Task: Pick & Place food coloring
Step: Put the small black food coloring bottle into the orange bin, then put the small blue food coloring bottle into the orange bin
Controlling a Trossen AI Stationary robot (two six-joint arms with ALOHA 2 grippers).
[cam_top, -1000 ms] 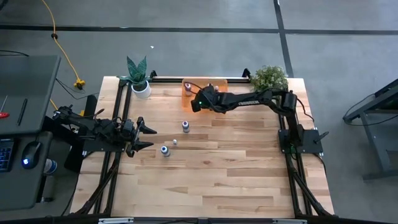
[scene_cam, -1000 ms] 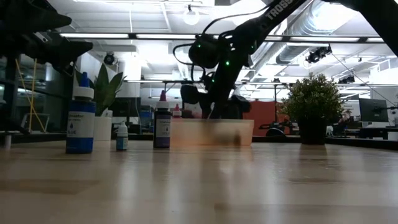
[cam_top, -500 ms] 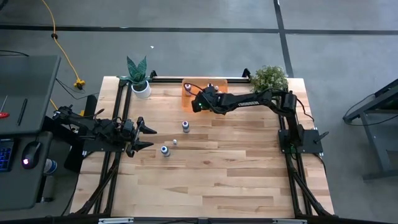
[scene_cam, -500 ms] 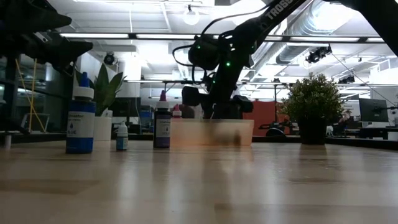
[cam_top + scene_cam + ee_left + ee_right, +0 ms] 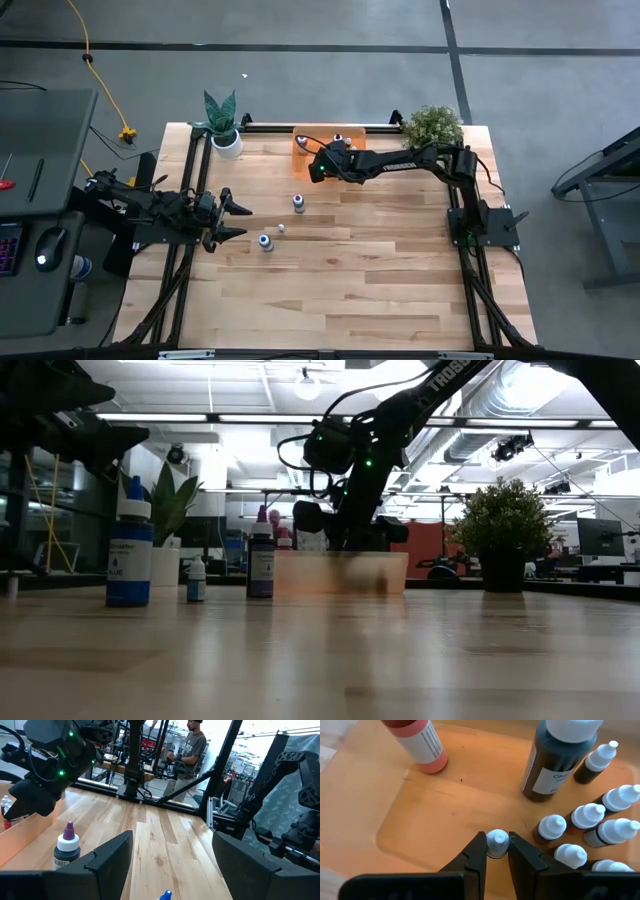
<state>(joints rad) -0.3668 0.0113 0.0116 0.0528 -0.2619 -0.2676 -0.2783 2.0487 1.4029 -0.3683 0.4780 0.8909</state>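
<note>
Right gripper [image 5: 497,851]: fingers clamped on the white cap of a small dropper bottle [image 5: 497,842], over the orange bin [image 5: 420,815].

Inside the bin: red bottle [image 5: 417,742] at 11 o'clock of the held dropper, dark bottle [image 5: 559,757] at 1 o'clock, cluster of white-capped droppers [image 5: 585,815] at 3 o'clock. On the table [image 5: 380,260]: three more bottles [image 5: 298,203] near centre-left. Left gripper [image 5: 240,220] parked at 9 o'clock edge, fingers spread wide, empty.

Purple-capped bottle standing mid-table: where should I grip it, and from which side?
Probably best to take the purple-capped bottle by its dark body, below the white collar, coming in level from the left with the open left gripper. It stands upright, the body is its widest part, and the cap tapers to a point. The right gripper is shut on a dropper bottle.
</note>
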